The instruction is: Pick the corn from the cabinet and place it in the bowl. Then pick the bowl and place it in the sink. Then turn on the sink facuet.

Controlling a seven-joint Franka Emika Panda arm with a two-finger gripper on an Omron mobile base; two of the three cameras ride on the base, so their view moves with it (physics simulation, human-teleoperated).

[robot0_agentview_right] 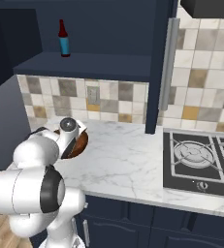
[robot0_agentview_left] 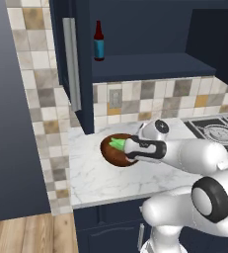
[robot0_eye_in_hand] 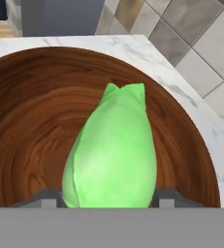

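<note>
- Starting at the left of the left base view: a tiled wall runs beside the open cabinet (robot0_agentview_left: 81, 64), whose grey bar handle (robot0_agentview_left: 72, 64) hangs on the door edge.
- On the cabinet shelf stands a bottle (robot0_agentview_left: 99, 42) with a blue label, upright and alone.
- Below, on the marble counter (robot0_agentview_left: 91, 173), sits the bowl (robot0_agentview_left: 113, 153), close to the foot of the cabinet door.
- The corn (robot0_agentview_left: 117, 144) lies over the bowl, tip pointing left, with the gripper (robot0_agentview_left: 127, 147) at its right end.
- In the hand view the corn (robot0_eye_in_hand: 111, 155) sits between the two fingertips (robot0_eye_in_hand: 48, 198), which press against its sides; the jaws are about half open and closed on it, with the bowl's (robot0_eye_in_hand: 31, 131) wooden inside right beneath.
- Whether the corn touches the bowl's floor I cannot tell.
- Right of the arm lies the stove (robot0_agentview_left: 216, 128), well apart from the bowl.
- In the right base view the bowl (robot0_agentview_right: 78, 143) is mostly hidden behind the arm.
</note>
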